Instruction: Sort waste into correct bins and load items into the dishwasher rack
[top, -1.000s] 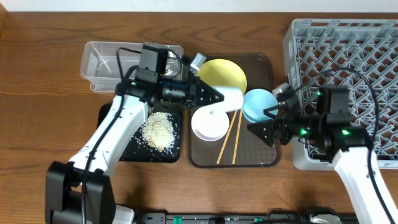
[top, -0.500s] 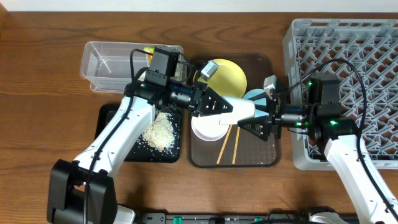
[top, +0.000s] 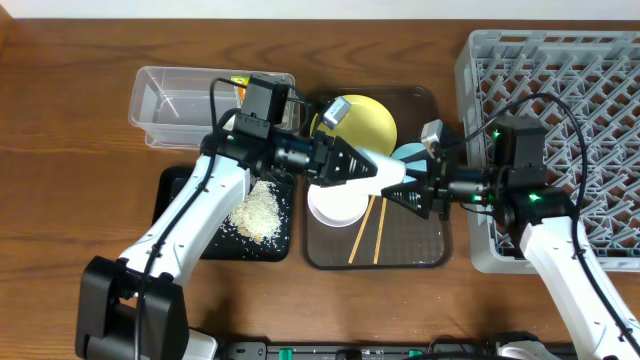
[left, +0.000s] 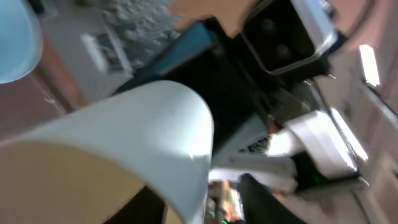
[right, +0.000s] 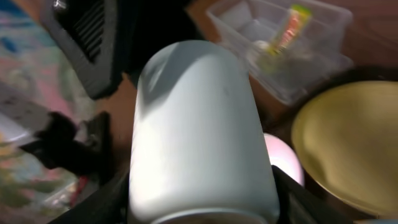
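Note:
A small white cup hangs on its side above the brown tray, between both grippers. My left gripper is letting go of one end of it. My right gripper has its jaws closed on the other end. The cup fills the right wrist view, between that gripper's fingers, and the left wrist view. Below lie a white bowl, a yellow plate, a mostly hidden light blue bowl and chopsticks. The grey rack stands at the right.
The dark brown serving tray holds the dishes. A clear tub at back left holds the green-and-yellow wrapper, also in the right wrist view. The black tray holds rice scraps. The paper scrap does not show clearly.
My left gripper carried the cup to the right over the tray. My right gripper moved left from the rack side until its jaws came around the cup's free end.

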